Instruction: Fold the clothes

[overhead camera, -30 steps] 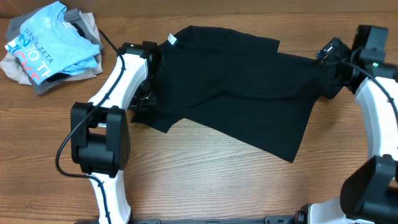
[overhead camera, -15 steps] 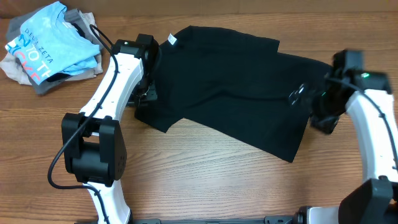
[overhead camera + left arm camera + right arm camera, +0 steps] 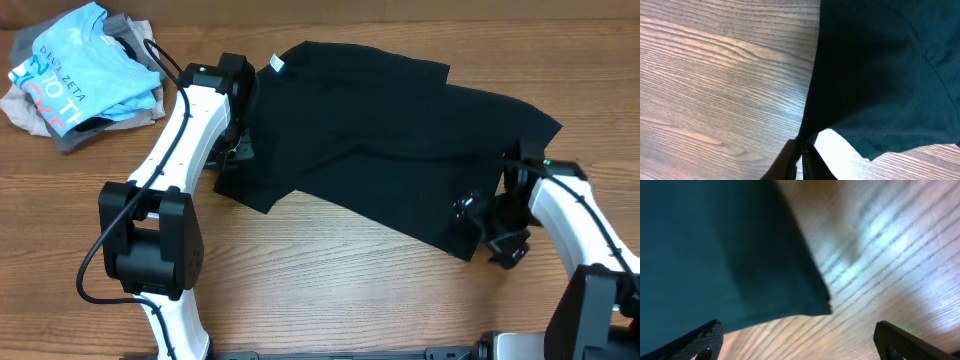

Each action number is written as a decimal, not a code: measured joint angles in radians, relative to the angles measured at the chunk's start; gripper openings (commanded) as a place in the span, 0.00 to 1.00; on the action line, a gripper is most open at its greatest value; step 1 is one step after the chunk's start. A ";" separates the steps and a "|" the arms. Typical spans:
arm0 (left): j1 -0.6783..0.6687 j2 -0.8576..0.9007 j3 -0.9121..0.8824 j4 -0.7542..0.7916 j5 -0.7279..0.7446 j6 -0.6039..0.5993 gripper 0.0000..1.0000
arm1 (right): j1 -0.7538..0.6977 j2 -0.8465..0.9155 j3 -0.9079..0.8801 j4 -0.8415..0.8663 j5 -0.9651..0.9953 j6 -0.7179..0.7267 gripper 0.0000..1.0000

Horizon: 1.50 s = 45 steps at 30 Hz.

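The black garment (image 3: 380, 150) lies spread across the table, with a small white label (image 3: 275, 65) at its far left edge. My left gripper (image 3: 235, 150) is shut on the garment's left edge; in the left wrist view the closed fingers (image 3: 801, 155) pinch the black cloth (image 3: 880, 70). My right gripper (image 3: 480, 222) is open and empty beside the garment's front right corner. The right wrist view shows that corner (image 3: 810, 300) between and ahead of the spread fingers (image 3: 800, 340).
A light blue tee with white and red lettering (image 3: 85, 65) lies on grey and beige garments (image 3: 40, 110) at the far left. The wooden table (image 3: 330, 290) shows in front of the black garment.
My right arm has swung from the garment's far right side down to its front right corner. My left gripper shifted slightly toward the back and still holds the left edge.
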 measured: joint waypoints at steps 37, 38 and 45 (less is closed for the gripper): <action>0.002 0.000 0.000 -0.019 0.008 0.030 0.64 | 0.005 -0.033 -0.136 0.209 -0.045 0.050 0.04; 0.005 0.000 0.000 -0.008 0.019 0.050 0.74 | 0.005 -0.041 -0.131 0.209 -0.045 0.050 0.04; 0.049 0.000 0.000 0.031 0.133 0.194 0.90 | 0.005 -0.051 -0.124 0.208 -0.045 0.046 0.04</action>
